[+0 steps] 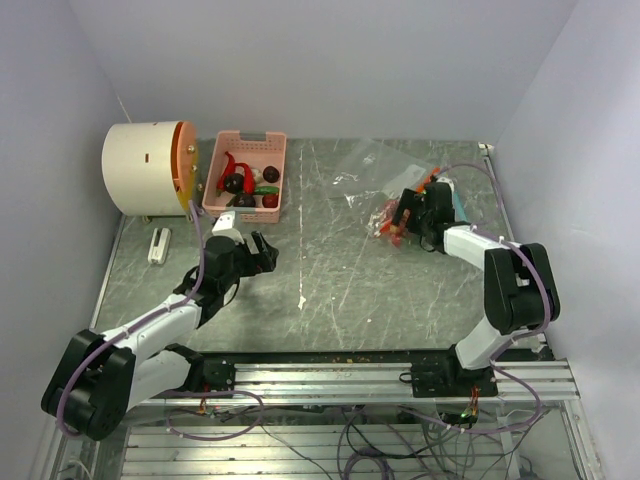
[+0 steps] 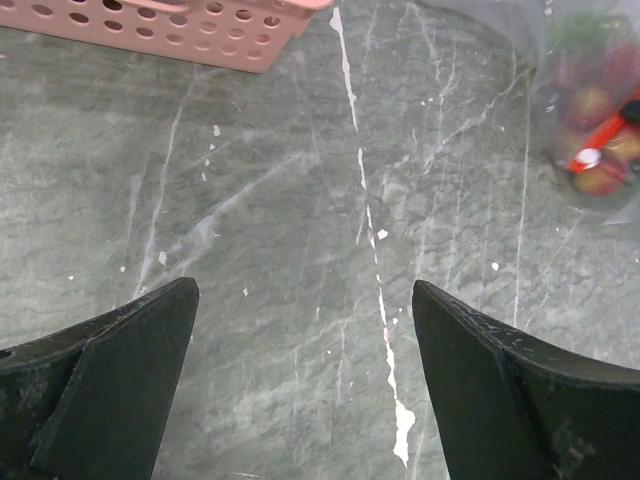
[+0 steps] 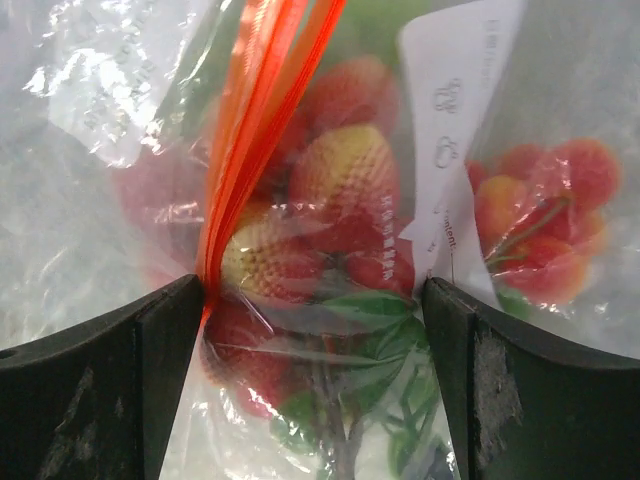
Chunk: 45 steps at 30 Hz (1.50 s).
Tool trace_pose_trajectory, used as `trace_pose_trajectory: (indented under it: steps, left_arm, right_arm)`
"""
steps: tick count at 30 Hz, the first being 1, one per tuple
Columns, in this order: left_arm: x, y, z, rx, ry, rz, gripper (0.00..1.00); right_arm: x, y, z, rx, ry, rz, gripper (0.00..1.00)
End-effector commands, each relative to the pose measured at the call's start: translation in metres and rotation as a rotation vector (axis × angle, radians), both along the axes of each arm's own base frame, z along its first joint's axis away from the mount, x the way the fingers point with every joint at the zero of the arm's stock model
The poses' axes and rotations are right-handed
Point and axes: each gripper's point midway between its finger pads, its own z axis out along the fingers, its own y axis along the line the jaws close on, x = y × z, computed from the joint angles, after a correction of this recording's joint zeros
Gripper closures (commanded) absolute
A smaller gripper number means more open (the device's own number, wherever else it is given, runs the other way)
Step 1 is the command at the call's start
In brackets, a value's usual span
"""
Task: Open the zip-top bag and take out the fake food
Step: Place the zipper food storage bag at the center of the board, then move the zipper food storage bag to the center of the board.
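Observation:
The clear zip-top bag (image 1: 378, 165) lies at the back right of the table, with its orange zip strip (image 3: 250, 130) running up the right wrist view. Red fake food (image 3: 335, 175), strawberry-like with green leaves, sits inside the bag. My right gripper (image 1: 403, 216) is open, and its jaws (image 3: 312, 290) stand on either side of the bag's filled part; the left finger touches the zip strip. My left gripper (image 1: 262, 252) is open and empty (image 2: 305, 290) over bare table, in front of the pink basket. The bag also shows far off in the left wrist view (image 2: 590, 110).
A pink slotted basket (image 1: 270, 139) at the back left holds several toy fruits and vegetables (image 1: 240, 180); its rim shows in the left wrist view (image 2: 150, 25). A white cylinder with an orange face (image 1: 145, 168) lies left of it. A small white object (image 1: 158, 245) lies near the left edge.

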Motion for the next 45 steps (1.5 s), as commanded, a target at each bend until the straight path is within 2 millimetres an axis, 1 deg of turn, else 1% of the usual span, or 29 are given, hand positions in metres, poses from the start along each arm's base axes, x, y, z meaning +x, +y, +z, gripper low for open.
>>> trace_pose_trajectory:
  steps: [1,3,5,8,9,10,11,13,14,18,19,21,22,23,25,27,29,32,34,37,40,41,43,44,45]
  left_arm:
    - [-0.001,-0.015,0.014,-0.077,-0.048,-0.057,0.01]
    - [-0.001,-0.018,0.015,-0.081,-0.051,-0.065,0.01]
    - [0.000,-0.019,0.015,-0.077,-0.051,-0.069,0.01]
    - [0.000,-0.024,0.014,-0.078,-0.050,-0.078,0.01]
    - [0.000,-0.025,0.012,-0.081,-0.046,-0.080,0.01]
    - [0.000,-0.027,0.010,-0.083,-0.043,-0.082,0.01]
    - [-0.001,-0.028,0.009,-0.088,-0.042,-0.086,0.01]
    - [-0.002,-0.033,0.008,-0.096,-0.038,-0.097,0.01]
    - [-0.002,-0.035,0.006,-0.095,-0.034,-0.104,0.01]
    - [-0.003,-0.043,0.006,-0.088,-0.032,-0.122,0.01]
    - [-0.002,-0.045,0.007,-0.089,-0.035,-0.127,0.01]
    - [-0.003,-0.051,0.010,-0.090,-0.043,-0.146,0.01]
    - [-0.002,-0.055,0.013,-0.091,-0.052,-0.156,0.01]
    - [-0.003,-0.060,0.016,-0.087,-0.062,-0.167,0.01]
    - [-0.005,-0.071,0.023,-0.069,-0.086,-0.184,0.01]
    - [-0.007,-0.084,0.031,-0.049,-0.113,-0.204,0.01]
    - [-0.010,-0.097,0.036,-0.032,-0.127,-0.227,0.01]
    - [-0.013,-0.115,0.035,-0.021,-0.127,-0.262,0.01]
    - [-0.017,-0.124,0.032,-0.022,-0.122,-0.282,0.01]
    - [-0.019,-0.130,0.028,-0.025,-0.116,-0.292,0.01]
    - [-0.020,-0.130,0.024,-0.023,-0.110,-0.289,0.01]
    - [-0.020,-0.129,0.024,-0.020,-0.109,-0.287,0.01]
    - [-0.020,-0.127,0.025,-0.013,-0.110,-0.282,0.01]
    - [-0.020,-0.126,0.026,-0.010,-0.111,-0.279,0.01]
    - [-0.020,-0.125,0.027,-0.006,-0.112,-0.275,0.01]
  right_arm:
    - [-0.035,0.057,-0.014,0.200,0.025,0.175,0.10]
    - [-0.050,0.084,-0.013,0.231,0.024,0.239,0.10]
    - [-0.065,0.117,-0.006,0.237,0.023,0.314,0.10]
    - [-0.087,0.168,0.010,0.254,0.009,0.434,0.10]
    - [-0.094,0.182,0.019,0.253,-0.004,0.468,0.10]
    - [-0.095,0.190,0.031,0.243,-0.029,0.485,0.10]
    - [-0.098,0.195,0.041,0.229,-0.047,0.496,0.10]
    - [-0.097,0.191,0.059,0.204,-0.080,0.484,0.10]
    - [-0.095,0.184,0.068,0.183,-0.104,0.463,0.10]
    - [-0.094,0.151,0.102,0.104,-0.190,0.364,0.11]
    - [-0.094,0.142,0.107,0.089,-0.213,0.339,0.11]
    - [-0.092,0.114,0.112,0.067,-0.242,0.264,0.13]
    - [-0.090,0.097,0.107,0.063,-0.230,0.219,0.15]
    - [-0.087,0.076,0.100,0.071,-0.208,0.162,0.17]
    - [-0.086,0.044,0.087,0.124,-0.177,0.079,0.20]
    - [-0.089,0.020,0.076,0.175,-0.179,0.009,0.22]
    - [-0.096,0.008,0.061,0.231,-0.164,-0.030,0.24]
    - [-0.103,0.002,0.043,0.309,-0.126,-0.056,0.32]
    - [-0.106,0.005,0.033,0.354,-0.105,-0.047,0.35]
    - [-0.110,0.018,0.020,0.414,-0.085,0.003,0.37]
    - [-0.110,0.033,0.012,0.453,-0.071,0.089,0.37]
    - [-0.109,0.036,0.008,0.459,-0.058,0.107,0.39]
    - [-0.107,0.041,0.002,0.472,-0.035,0.127,0.50]
    - [-0.107,0.042,-0.001,0.478,-0.026,0.134,0.56]
    - [-0.107,0.044,-0.002,0.485,-0.022,0.140,0.65]
